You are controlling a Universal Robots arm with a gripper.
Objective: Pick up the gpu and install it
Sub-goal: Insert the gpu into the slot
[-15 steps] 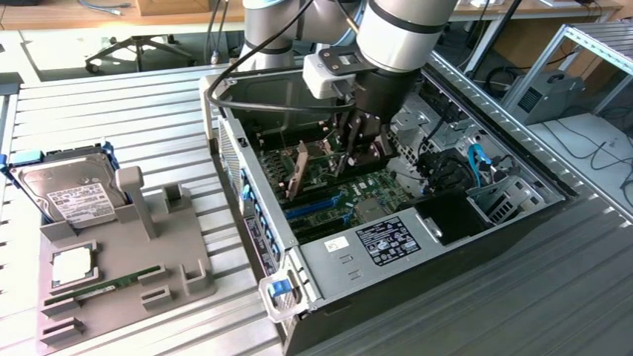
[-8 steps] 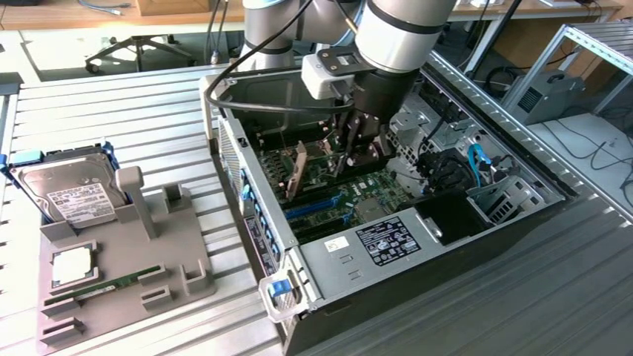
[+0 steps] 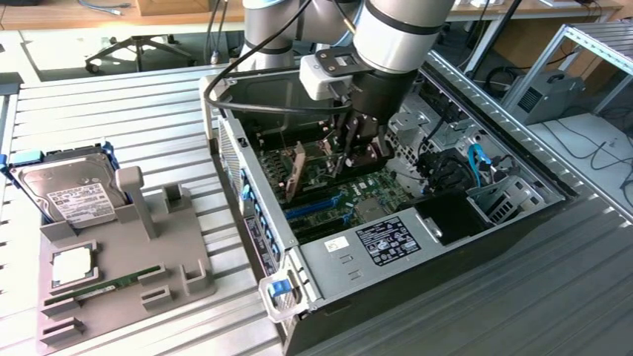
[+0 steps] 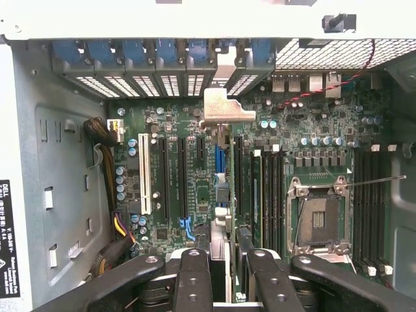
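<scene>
GPU [image 4: 222, 195] stands on edge between the gripper's [image 4: 224, 276] two black fingers [image 4: 193, 279], which are closed narrowly on the card's top edge. Its silver end bracket [image 4: 221, 107] reaches the rear slot openings of the computer case [image 3: 327, 252], and the card hangs over the green motherboard [image 4: 312, 130] among the expansion slots; whether it is seated cannot be told. In the exterior view the arm [image 3: 396, 37] reaches down into the open case, while a hard drive [image 3: 67, 191] sits in a grey holder [image 3: 148, 259] on the exterior view's left.
</scene>
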